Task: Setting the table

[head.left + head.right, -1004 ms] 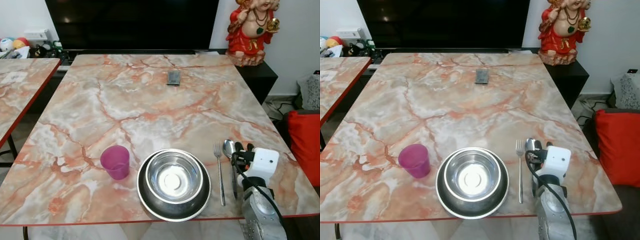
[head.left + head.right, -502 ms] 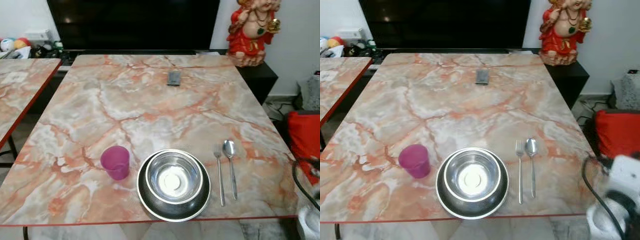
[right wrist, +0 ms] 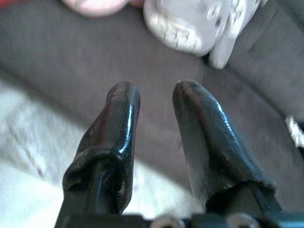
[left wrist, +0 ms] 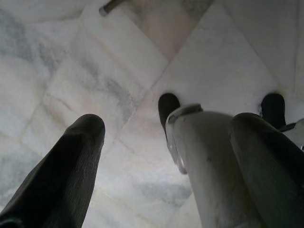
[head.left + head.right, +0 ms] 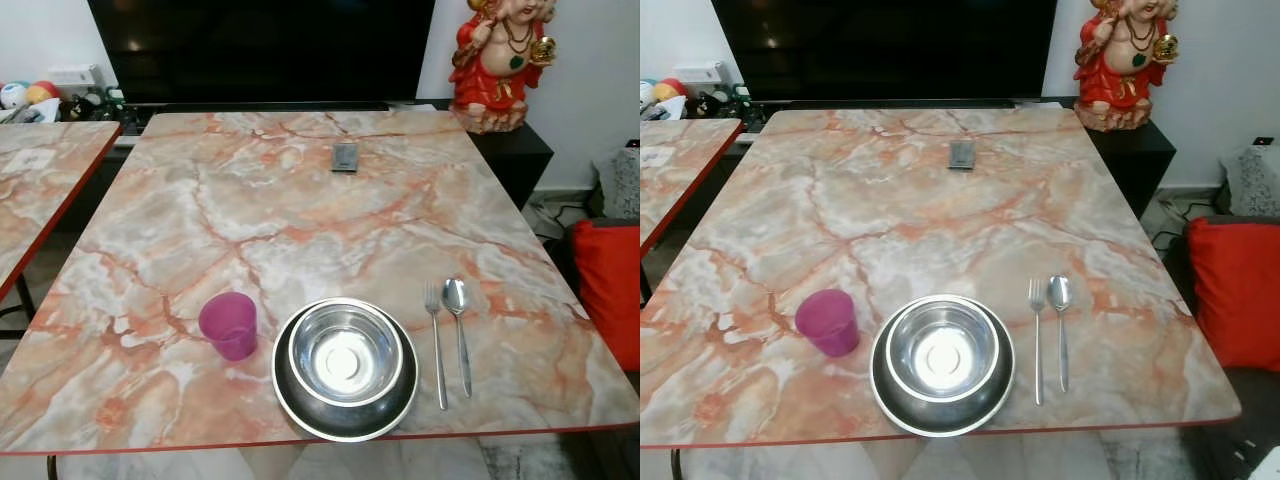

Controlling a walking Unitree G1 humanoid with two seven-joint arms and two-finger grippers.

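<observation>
On the near side of the marble table (image 5: pixel 300 210) a steel bowl (image 5: pixel 346 353) sits inside a wider steel plate (image 5: pixel 292 398). A pink cup (image 5: pixel 229 324) stands upright just left of the plate. To the plate's right a fork (image 5: pixel 436 345) and a spoon (image 5: pixel 460 330) lie side by side, handles toward me. My left gripper (image 4: pixel 171 124) hangs open over pale floor tiles beside my own leg, holding nothing. My right gripper (image 3: pixel 156 90) is open with a narrow empty gap, over dark grey fabric.
A small dark device (image 5: pixel 345 156) lies at the table's far middle. A red statue (image 5: pixel 497 60) and a black TV (image 5: pixel 260 45) stand behind. A second marble table (image 5: pixel 40 180) is on the left, a red cushion (image 5: pixel 610 290) on the right.
My right arm has pulled back from the spoon, past the table's right edge and almost out of the head views. The spoon stays lying beside the fork.
</observation>
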